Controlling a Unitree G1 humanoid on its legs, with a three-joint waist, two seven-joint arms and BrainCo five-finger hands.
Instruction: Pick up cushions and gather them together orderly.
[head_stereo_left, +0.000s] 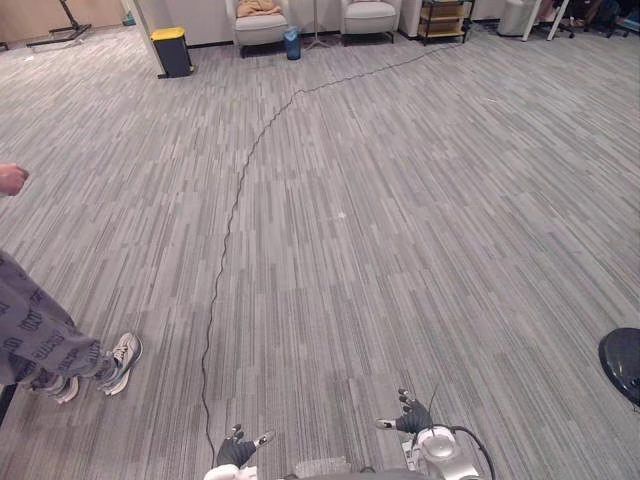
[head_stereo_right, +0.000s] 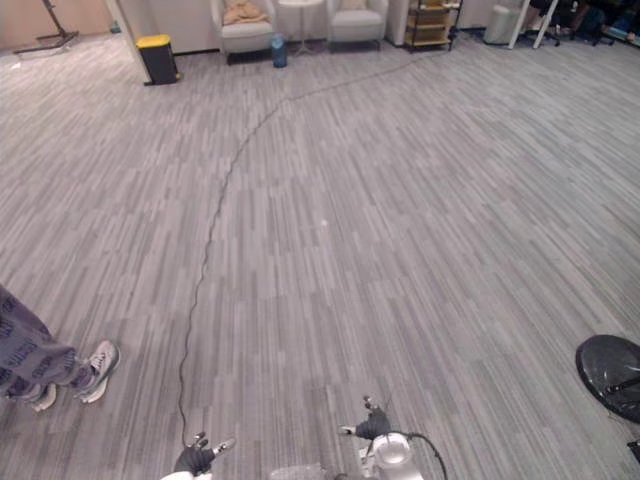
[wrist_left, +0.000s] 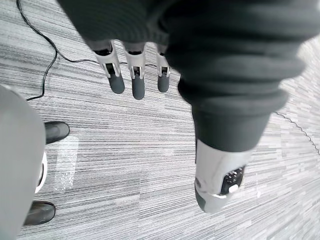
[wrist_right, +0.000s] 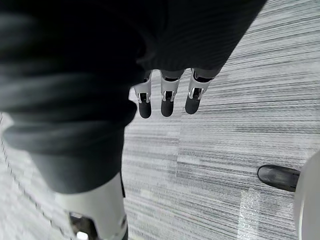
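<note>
Left eye view takes in a wide grey striped carpet floor (head_stereo_left: 420, 200) stretching away ahead of both hands. Far beyond them stand two pale armchairs (head_stereo_left: 262, 27). A person's patterned trouser leg (head_stereo_left: 40, 340) and pale sneaker (head_stereo_left: 122, 360) stand out to the side of the left hand (head_stereo_left: 237, 450). A black bin (head_stereo_left: 172, 52) with a yellow lid is far ahead. What looks like the cushion (head_stereo_left: 259, 8), tan, soft and rumpled, lies on the nearer-left armchair's seat, well apart from both hands. The left hand and right hand (head_stereo_left: 412, 418) hang over the carpet, fingers straight and relaxed, grasping nothing.
</note>
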